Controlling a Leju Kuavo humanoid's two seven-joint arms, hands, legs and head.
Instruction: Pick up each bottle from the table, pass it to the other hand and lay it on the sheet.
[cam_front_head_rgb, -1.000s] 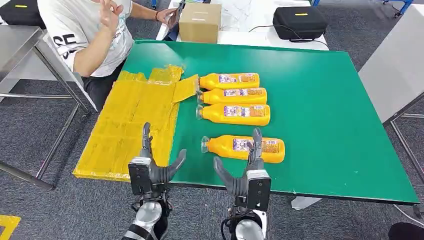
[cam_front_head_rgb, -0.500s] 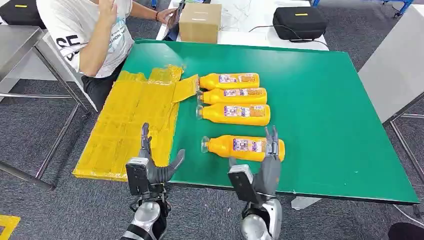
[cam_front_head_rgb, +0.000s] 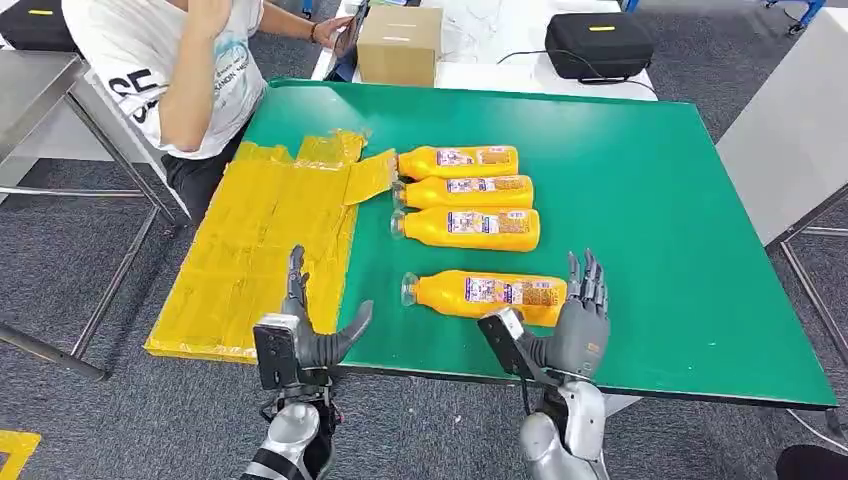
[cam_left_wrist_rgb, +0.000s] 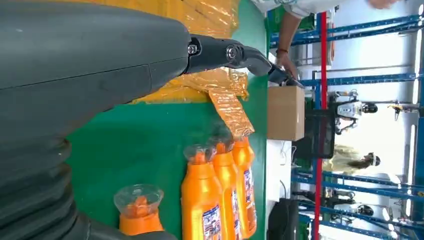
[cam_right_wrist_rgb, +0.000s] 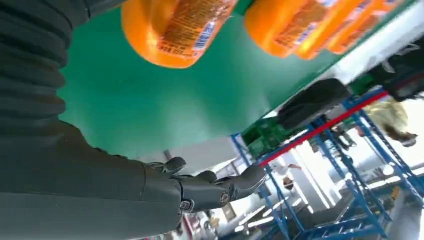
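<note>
I see my right robot hand (cam_front_head_rgb: 580, 318) spread and empty just beside the near bottle's (cam_front_head_rgb: 487, 295) base, three bottles (cam_front_head_rgb: 466, 192) beyond, cap pointing toward my empty, spread left robot hand (cam_front_head_rgb: 305, 335), lengthwise across the counter (cam_front_head_rgb: 660, 200).

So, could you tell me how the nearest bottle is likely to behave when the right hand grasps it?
The nearest bottle lies on its side and looks round, so it may roll. It seems full of orange liquid, so probably heavy. Its smooth plastic could slip in the right hand.
</note>
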